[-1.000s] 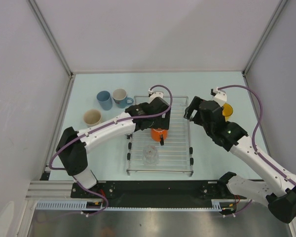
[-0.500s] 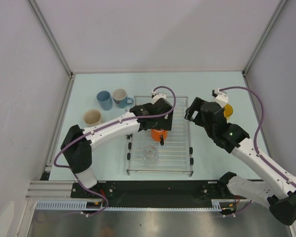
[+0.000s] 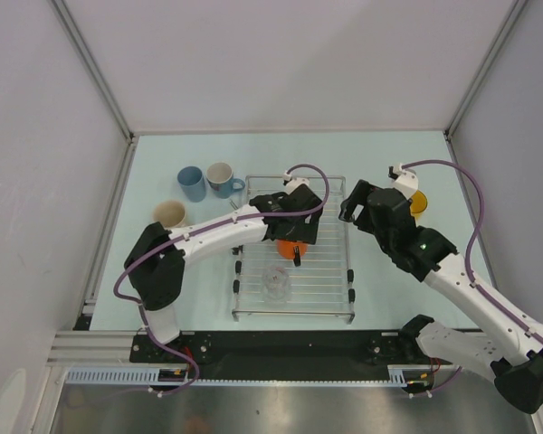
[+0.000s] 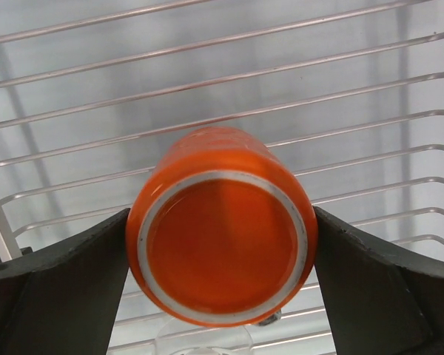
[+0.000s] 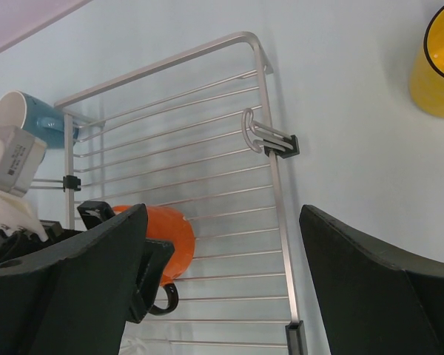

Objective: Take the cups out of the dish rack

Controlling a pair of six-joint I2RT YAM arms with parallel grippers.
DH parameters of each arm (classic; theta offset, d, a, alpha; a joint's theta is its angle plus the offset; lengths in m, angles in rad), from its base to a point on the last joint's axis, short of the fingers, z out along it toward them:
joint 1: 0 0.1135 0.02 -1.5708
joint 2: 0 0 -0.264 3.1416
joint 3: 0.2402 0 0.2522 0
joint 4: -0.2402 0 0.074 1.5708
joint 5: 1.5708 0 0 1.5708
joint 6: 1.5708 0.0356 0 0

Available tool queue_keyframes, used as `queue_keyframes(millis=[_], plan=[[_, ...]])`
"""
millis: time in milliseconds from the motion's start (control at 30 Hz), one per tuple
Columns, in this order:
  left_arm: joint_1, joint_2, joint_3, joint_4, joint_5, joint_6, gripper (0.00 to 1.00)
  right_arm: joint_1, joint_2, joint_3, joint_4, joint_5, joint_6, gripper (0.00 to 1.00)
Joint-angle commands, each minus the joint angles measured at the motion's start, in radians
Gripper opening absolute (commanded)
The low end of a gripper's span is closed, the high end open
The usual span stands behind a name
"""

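My left arm (image 3: pixel 213 237) and right arm (image 3: pixel 478 297) are slim white tubes joined by chunky matte black housings (image 3: pixel 158 276), each trailed by a looping purple cable (image 3: pixel 443 161). A small white block (image 3: pixel 400 172) caps each wrist. My pincer fingers (image 4: pixel 52 296) are broad, dark grey plastic wedges with flat, plain faces.

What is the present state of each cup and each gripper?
orange mug: on the dish rack, free
left gripper: open around the orange mug
right gripper: open, empty
clear glass: on the dish rack, free
yellow cup: upright on the table
light blue cups: upright on the table
beige cup: upright on the table
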Motion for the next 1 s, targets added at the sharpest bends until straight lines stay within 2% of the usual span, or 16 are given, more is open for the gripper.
queue_keyframes(millis=[0,200,300,333,400,433,500,533,600,967], plan=[[-0.005,0.013,0.022,0.027,0.023,-0.025,1.00,0.005,-0.019,-0.009,0.019,0.013,0.018,0.89],[-0.005,0.020,0.012,0.034,0.034,-0.017,0.98,0.005,-0.015,-0.018,0.023,0.010,0.022,0.89],[-0.005,0.011,0.005,0.039,0.036,-0.011,0.88,0.005,-0.015,-0.022,0.026,0.007,0.022,0.89],[-0.005,0.008,0.002,0.044,0.037,-0.005,0.77,0.005,-0.016,-0.024,0.028,0.005,0.022,0.89],[-0.005,0.002,0.000,0.045,0.034,0.004,0.66,0.004,-0.016,-0.027,0.023,0.010,0.033,0.89],[-0.005,0.000,0.000,0.045,0.034,0.009,0.50,0.005,-0.015,-0.029,0.023,0.010,0.033,0.89],[-0.005,-0.006,-0.004,0.044,0.034,0.015,0.33,0.006,-0.019,-0.029,0.025,0.008,0.031,0.89],[-0.005,-0.009,-0.007,0.044,0.032,0.015,0.15,0.007,-0.019,-0.030,0.026,0.008,0.033,0.89],[-0.005,-0.013,-0.014,0.044,0.032,0.015,0.00,0.007,-0.025,-0.029,0.026,0.007,0.031,0.89],[-0.008,-0.114,-0.003,0.059,0.008,0.086,0.00,0.005,-0.056,-0.033,0.009,0.030,0.021,0.89]])
